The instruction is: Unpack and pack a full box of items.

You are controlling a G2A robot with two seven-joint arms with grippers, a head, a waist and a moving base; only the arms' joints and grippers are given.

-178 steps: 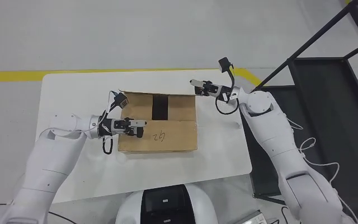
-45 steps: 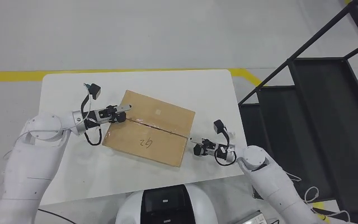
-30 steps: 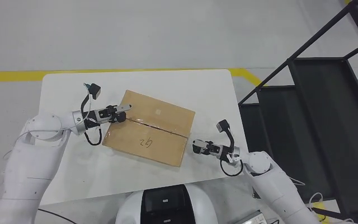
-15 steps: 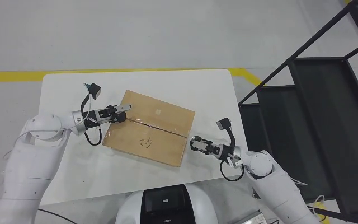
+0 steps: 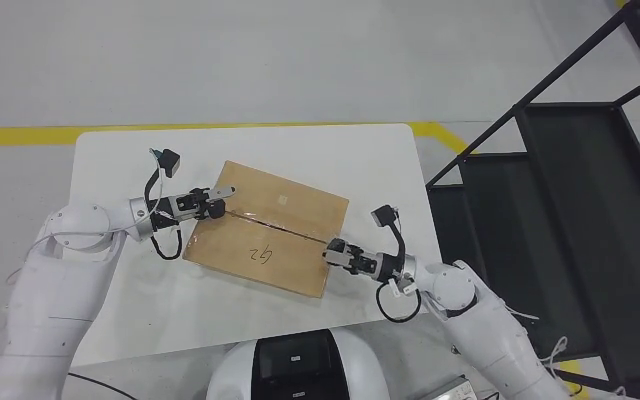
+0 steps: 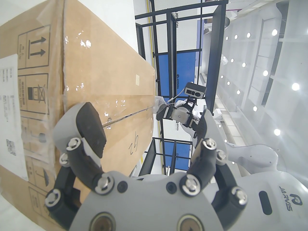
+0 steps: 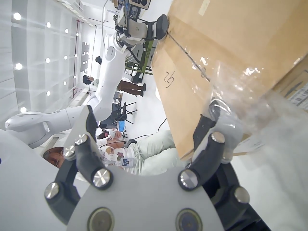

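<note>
I read the right gripper at the near right end of the box, its fingers apart. One finger touches the clear tape where it wraps over the end of the seam. The box lies closed on the white tabletop, turned at an angle, with its seam taped. Farther off, at the box's left end, the left gripper has its fingers spread, one pad against the seam's end.

The right tool has reached the box's taped end.
</note>
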